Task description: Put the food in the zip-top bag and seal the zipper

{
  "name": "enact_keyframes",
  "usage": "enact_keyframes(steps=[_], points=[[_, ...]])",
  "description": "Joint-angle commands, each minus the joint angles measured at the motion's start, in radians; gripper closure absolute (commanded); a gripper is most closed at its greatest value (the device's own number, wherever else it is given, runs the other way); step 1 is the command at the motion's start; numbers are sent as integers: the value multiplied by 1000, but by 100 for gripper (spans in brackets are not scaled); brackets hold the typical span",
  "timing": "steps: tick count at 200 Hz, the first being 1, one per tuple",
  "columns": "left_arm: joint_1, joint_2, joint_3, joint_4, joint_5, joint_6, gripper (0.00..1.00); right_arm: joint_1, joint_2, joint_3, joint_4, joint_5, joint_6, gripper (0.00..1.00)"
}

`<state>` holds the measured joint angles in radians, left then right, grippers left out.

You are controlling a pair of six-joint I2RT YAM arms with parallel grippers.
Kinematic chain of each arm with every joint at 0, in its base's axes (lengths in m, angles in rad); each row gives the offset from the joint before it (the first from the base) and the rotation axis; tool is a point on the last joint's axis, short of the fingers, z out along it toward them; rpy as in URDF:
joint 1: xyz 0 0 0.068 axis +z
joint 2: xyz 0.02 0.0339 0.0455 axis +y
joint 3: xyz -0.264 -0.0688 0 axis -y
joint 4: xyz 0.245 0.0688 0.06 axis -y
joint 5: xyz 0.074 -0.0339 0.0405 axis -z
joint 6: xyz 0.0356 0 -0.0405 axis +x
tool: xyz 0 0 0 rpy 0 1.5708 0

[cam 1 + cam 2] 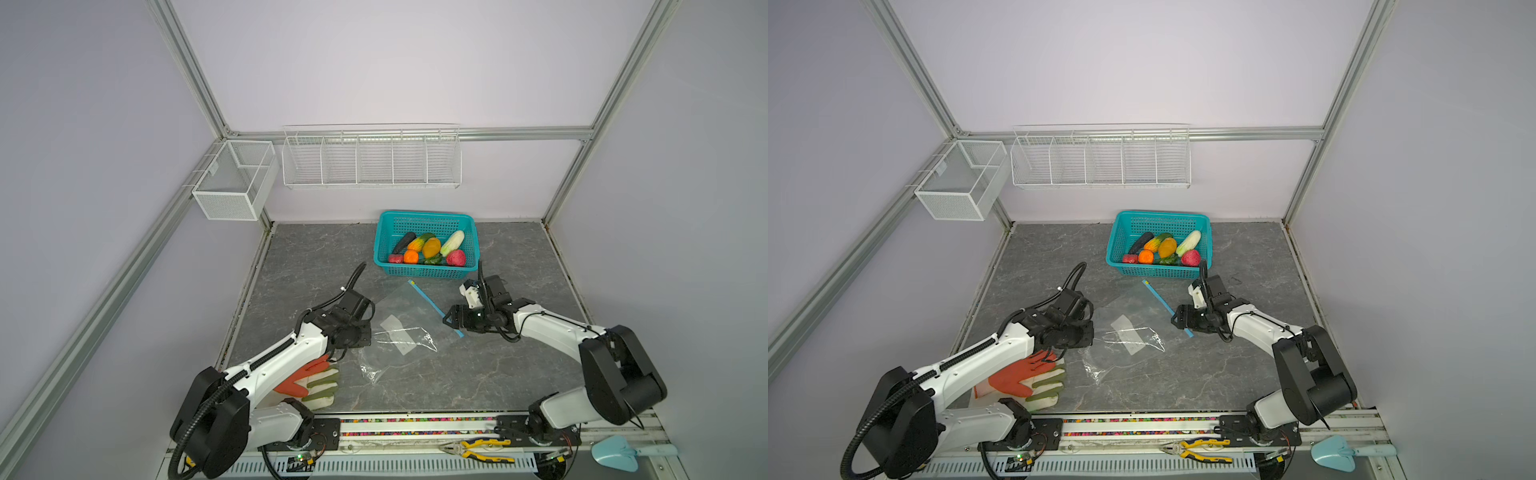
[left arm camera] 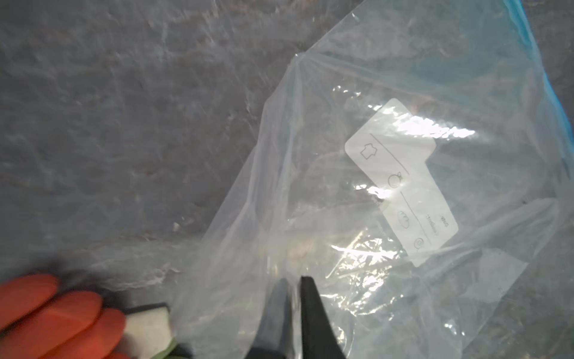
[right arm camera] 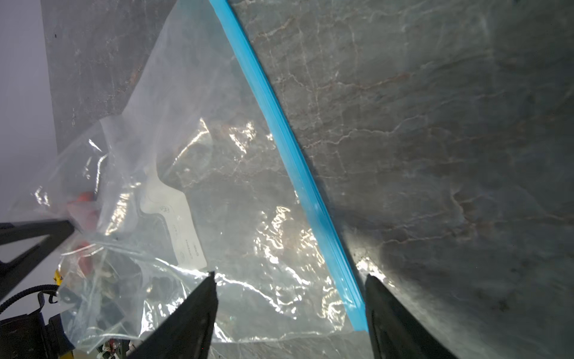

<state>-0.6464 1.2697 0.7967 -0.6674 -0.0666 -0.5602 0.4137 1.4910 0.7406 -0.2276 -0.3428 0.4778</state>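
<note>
The zip-top bag [image 1: 399, 328] lies crumpled mid-table, empty, with the food [image 1: 432, 247] all in the teal basket [image 1: 424, 214] at its 12 o'clock and the zipper [image 1: 434, 307] along its 2 o'clock edge. My right gripper [image 3: 290, 275] is spread wide astride the zipper's near end; my left gripper [image 2: 293, 279], at the bag's 9 o'clock, has its fingers [image 2: 310, 298] almost together with film between, and I cannot tell whether that is a pinch. If it isn't, a tug from the right would drag the bag rather than part the mouth, and closing across the strip could catch both lips.
</note>
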Motion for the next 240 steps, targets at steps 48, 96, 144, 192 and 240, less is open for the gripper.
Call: enact_keyframes(steps=[48,96,144,192,240], points=[[32,95,179,-33,-126,98,60,40,56,-63,88,-106,17,32],[108,-35,185,-128,-137,112,43,182,30,-116,139,-82,126,33],[103,-136,179,-122,6,119,26,246,-105,-156,153,-15,259,31],[-84,-34,143,152,210,-23,27,186,-267,-118,21,58,183,28],[-111,185,148,394,295,-33,35,51,-159,-78,93,-88,73,31]])
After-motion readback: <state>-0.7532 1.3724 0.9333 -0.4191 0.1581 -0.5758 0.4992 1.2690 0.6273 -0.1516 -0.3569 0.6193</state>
